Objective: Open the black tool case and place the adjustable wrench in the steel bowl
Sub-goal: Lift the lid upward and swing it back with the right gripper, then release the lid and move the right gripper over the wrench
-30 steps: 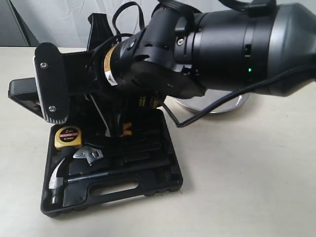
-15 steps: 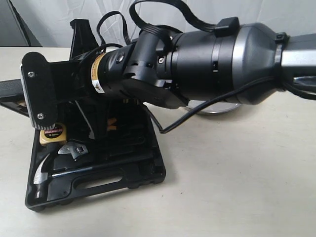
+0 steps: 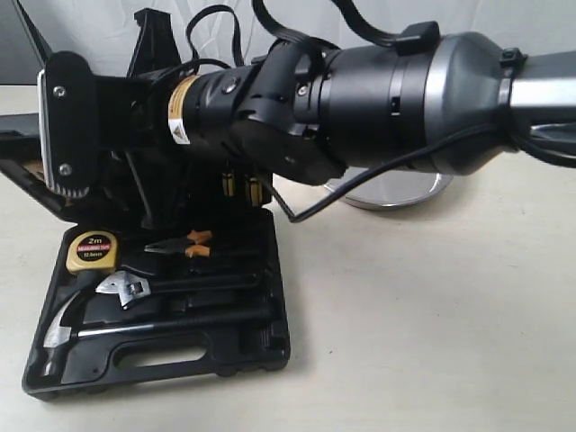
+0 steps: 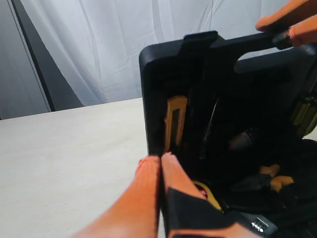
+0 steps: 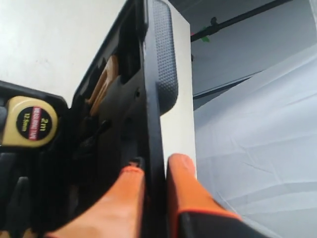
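Observation:
The black tool case point(image 3: 229, 358) lies open at the front left, its lid point(image 5: 159, 74) standing upright. My right gripper point(image 5: 156, 166) is shut on the lid's edge, one orange finger on each side. The adjustable wrench point(image 3: 123, 290) lies in the tray between a yellow tape measure point(image 3: 92, 252) and a claw hammer point(image 3: 61, 329). My left gripper point(image 4: 161, 161) is shut on nothing, its tips close to the lid's point(image 4: 198, 99) lower corner. The steel bowl point(image 3: 396, 191) stands behind the case to the right, mostly hidden by my right arm point(image 3: 378, 90).
Orange-handled pliers point(image 3: 184, 243) lie in the tray above the wrench. The tape measure point(image 5: 30, 121) also shows in the right wrist view. A cable point(image 3: 310, 209) hangs from the right arm over the table. A white curtain closes off the back.
The right arm has risen with the lid, which now stands more upright. The pliers have come fully into sight. The case base has shifted left.

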`<act>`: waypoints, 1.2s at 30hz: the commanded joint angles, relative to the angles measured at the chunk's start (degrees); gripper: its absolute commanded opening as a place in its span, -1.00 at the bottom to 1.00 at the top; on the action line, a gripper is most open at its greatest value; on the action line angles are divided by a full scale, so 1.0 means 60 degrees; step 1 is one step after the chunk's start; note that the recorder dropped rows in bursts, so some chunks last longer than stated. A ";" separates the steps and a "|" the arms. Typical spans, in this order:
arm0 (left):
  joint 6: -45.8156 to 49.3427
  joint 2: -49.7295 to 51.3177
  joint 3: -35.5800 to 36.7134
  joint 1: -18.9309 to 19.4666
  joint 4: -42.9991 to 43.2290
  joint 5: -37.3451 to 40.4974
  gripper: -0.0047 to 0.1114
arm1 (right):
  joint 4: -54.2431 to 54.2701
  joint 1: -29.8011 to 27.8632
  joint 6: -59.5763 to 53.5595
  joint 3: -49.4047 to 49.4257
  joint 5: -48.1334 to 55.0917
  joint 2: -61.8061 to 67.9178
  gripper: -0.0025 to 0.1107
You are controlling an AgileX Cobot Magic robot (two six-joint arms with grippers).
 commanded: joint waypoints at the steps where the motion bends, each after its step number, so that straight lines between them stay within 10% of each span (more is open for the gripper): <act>1: -0.0009 0.0034 -0.0020 -0.0010 -0.0015 -0.0046 -0.91 | 0.0814 -0.0361 0.0037 -0.0528 -0.1138 -0.0161 -0.97; 15: -0.0009 0.0034 -0.0020 -0.0010 -0.0015 -0.0046 -0.91 | 0.2165 -0.1160 0.0037 -0.0545 -0.0860 -0.0080 -0.97; 20: -0.0009 0.0034 -0.0020 -0.0010 -0.0015 -0.0046 -0.91 | 0.5140 -0.1142 0.0037 -0.0545 -0.0021 -0.0052 -0.97; 28: -0.0009 0.0034 -0.0020 -0.0010 -0.0015 -0.0046 -0.91 | 0.8505 -0.1142 -0.0501 -0.1386 0.4952 0.1461 -0.97; 36: -0.0009 0.0034 -0.0020 -0.0010 -0.0015 -0.0046 -0.91 | 1.3911 -0.0810 -0.4986 -0.2211 0.9133 0.2837 -0.97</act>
